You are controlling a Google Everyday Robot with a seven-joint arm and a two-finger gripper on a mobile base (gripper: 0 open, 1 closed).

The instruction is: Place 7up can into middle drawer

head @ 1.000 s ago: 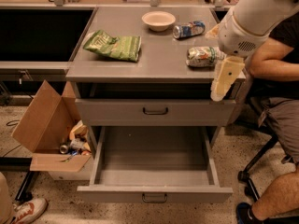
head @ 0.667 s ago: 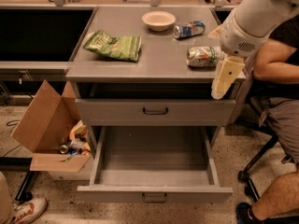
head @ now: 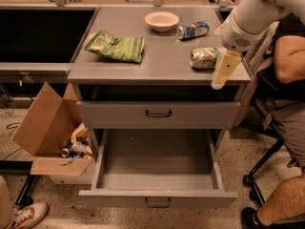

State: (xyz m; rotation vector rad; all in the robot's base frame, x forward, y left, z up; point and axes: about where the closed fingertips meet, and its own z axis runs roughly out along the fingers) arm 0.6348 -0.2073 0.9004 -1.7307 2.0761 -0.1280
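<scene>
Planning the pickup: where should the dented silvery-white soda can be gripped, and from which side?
Probably grip the dented silvery-white soda can across its mid-body from above: it lies on its side, ends pointing left and right. The end effector hangs just right of it.

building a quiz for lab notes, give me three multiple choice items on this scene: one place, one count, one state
1. Where is the 7up can? A on the floor B on the cabinet top, beside the gripper C held in the air
2. How many cans lie on the cabinet top? A one B two C four
3. The middle drawer is: A pulled open, nothing inside B shut C open, full of cans
Answers: 1 B, it lies near the top's right edge, just left of the gripper. 2 B, the 7up can and a blue-and-silver can. 3 A, its bare grey floor shows.
</scene>
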